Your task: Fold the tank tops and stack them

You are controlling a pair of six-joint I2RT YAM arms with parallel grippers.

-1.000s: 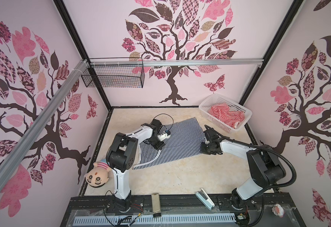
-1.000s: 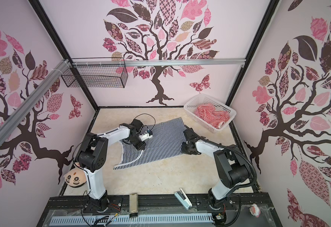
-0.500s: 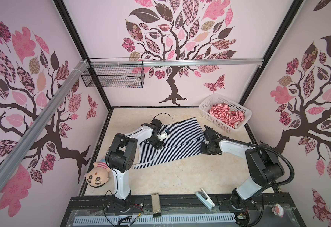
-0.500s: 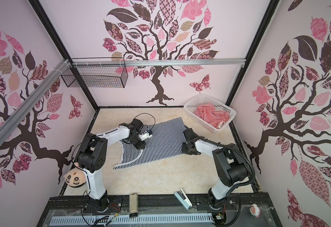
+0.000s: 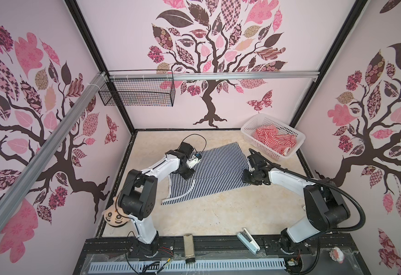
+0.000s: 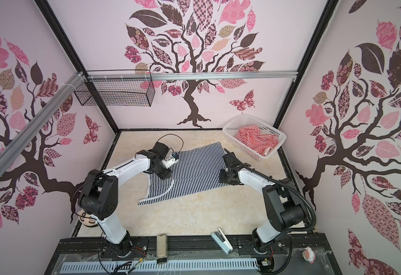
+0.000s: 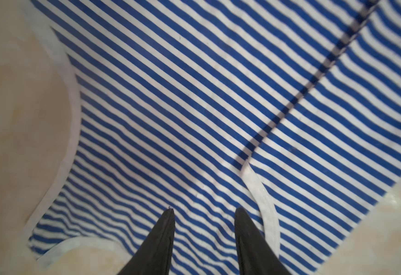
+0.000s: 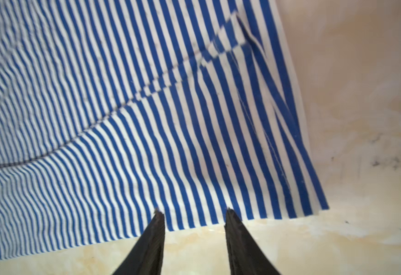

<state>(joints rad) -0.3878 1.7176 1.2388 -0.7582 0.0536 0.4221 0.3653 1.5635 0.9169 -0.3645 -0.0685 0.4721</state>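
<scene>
Left wrist view first: left gripper (image 7: pixel 202 212) spread, tips hanging over a strap of the navy top (image 7: pixel 218 107), nothing pinched between them. Right wrist view, same story: right gripper (image 8: pixel 192 212) spread, tips at the cloth's edge near the hem corner, fabric lying loose on the table (image 8: pixel 349 119). In both top views the navy top lies flat mid-table, its long axis running diagonally from straps at near left to hem at far right, with an arm at each end: left nearer the straps, right nearer the hem. A cross fold looks likely next, so one end would travel along that axis to the other. Red top (image 5: pixel 273 140) sits crumpled in the basket (image 5: pixel 261 148) just beyond the hem; doll (image 5: pixel 113 215) well apart at the near-left edge. Nothing seems to block the path.
</scene>
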